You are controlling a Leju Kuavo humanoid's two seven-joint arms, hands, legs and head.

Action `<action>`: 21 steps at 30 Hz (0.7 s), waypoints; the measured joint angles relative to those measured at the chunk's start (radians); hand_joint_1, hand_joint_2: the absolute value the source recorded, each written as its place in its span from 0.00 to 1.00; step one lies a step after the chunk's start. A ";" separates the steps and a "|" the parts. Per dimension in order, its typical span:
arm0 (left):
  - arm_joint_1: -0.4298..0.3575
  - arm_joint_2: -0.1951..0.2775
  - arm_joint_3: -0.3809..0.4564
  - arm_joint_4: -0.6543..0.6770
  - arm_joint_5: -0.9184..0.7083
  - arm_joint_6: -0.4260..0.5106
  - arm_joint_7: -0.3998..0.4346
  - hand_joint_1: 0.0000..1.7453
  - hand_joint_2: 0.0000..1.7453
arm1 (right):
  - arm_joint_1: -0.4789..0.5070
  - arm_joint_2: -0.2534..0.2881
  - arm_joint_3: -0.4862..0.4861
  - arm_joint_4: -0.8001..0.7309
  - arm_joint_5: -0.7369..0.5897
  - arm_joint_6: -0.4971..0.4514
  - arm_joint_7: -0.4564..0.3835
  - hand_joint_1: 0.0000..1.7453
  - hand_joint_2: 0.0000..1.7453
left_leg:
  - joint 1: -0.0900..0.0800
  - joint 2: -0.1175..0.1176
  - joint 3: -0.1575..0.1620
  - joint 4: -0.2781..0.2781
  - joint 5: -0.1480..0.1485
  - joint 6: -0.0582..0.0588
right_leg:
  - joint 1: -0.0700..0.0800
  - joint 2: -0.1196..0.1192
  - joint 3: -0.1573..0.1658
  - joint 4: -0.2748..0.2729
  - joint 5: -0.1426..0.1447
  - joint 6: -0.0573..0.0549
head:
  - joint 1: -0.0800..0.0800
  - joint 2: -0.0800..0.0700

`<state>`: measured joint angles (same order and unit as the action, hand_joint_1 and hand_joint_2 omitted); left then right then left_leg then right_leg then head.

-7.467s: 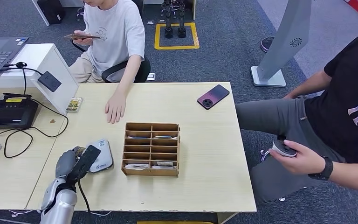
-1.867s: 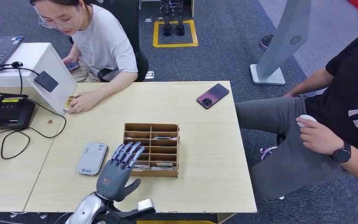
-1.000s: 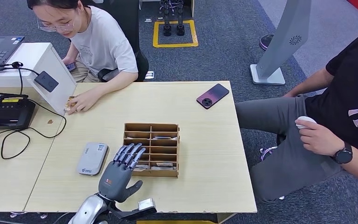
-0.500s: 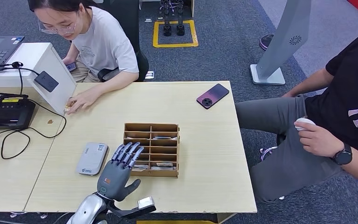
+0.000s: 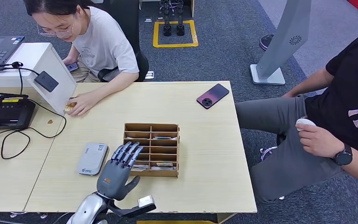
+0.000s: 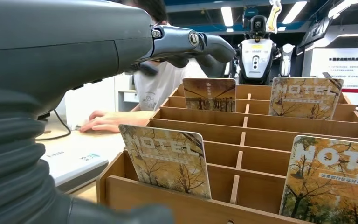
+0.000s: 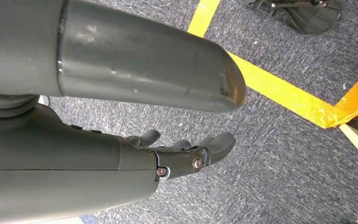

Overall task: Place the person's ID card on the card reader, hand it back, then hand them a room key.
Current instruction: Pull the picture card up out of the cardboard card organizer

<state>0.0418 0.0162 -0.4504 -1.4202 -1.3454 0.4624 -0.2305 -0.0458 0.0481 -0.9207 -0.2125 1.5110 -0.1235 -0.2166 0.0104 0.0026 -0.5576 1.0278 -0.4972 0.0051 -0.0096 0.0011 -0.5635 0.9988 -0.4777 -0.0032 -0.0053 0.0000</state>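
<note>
Left hand (image 5: 115, 175), fingers apart and empty, hovers at near-left corner of card rack (image 5: 151, 149) mid-worktop; room key (image 6: 167, 159) upright just ahead. Right hand (image 7: 186, 151) hangs over floor, fingers loosely apart.

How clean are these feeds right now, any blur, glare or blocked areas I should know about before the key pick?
Head view: even light, sharp, no glare on the table. Left wrist view: the left hand and its ribbed cover block much of the picture; the hotel cards in the wooden rack read clearly, ceiling lights bright behind. Right wrist view: the right hand is sharp, carpet beyond slightly soft.
</note>
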 joint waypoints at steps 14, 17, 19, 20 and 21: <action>-0.005 -0.001 0.013 0.001 0.018 -0.008 -0.003 1.00 1.00 | -0.004 0.000 -0.020 0.000 0.001 -0.016 -0.031 0.00 0.00 | 0.000 0.000 0.000 0.000 0.000 0.000 | 0.000 0.000 0.000 0.000 0.000 0.000 | 0.000 0.000; -0.007 -0.002 0.015 0.003 0.025 -0.009 -0.004 1.00 1.00 | -0.006 0.000 -0.021 0.000 0.002 -0.023 -0.044 0.00 0.00 | 0.000 0.000 0.000 0.000 0.000 0.000 | 0.000 0.000 0.000 0.000 0.000 0.000 | 0.000 0.000; -0.008 -0.002 0.016 0.005 0.032 -0.009 -0.007 1.00 1.00 | -0.007 0.000 -0.021 0.000 0.002 -0.027 -0.051 0.00 0.00 | 0.000 0.000 0.000 0.000 0.000 0.000 | 0.000 0.000 0.000 0.000 0.000 0.000 | 0.000 0.000; -0.008 -0.002 0.016 0.006 0.035 -0.009 -0.009 1.00 1.00 | -0.007 0.000 -0.021 0.000 0.002 -0.028 -0.052 0.00 0.00 | 0.000 0.000 0.000 0.000 0.000 0.000 | 0.000 0.000 0.000 0.000 0.000 0.000 | 0.000 0.000; -0.008 -0.003 0.017 0.007 0.042 -0.010 -0.013 1.00 1.00 | -0.007 0.000 -0.021 0.000 0.002 -0.029 -0.053 0.00 0.00 | 0.000 0.000 0.000 0.000 0.000 0.000 | 0.000 0.000 0.000 0.000 0.000 0.000 | 0.000 0.000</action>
<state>0.0339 0.0136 -0.4333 -1.4133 -1.3032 0.4522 -0.2432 -0.0528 0.0484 -0.9418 -0.2125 1.5126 -0.1520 -0.2701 0.0104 0.0026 -0.5576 1.0278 -0.4972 0.0051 -0.0096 0.0011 -0.5635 0.9988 -0.4777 -0.0032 -0.0053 0.0000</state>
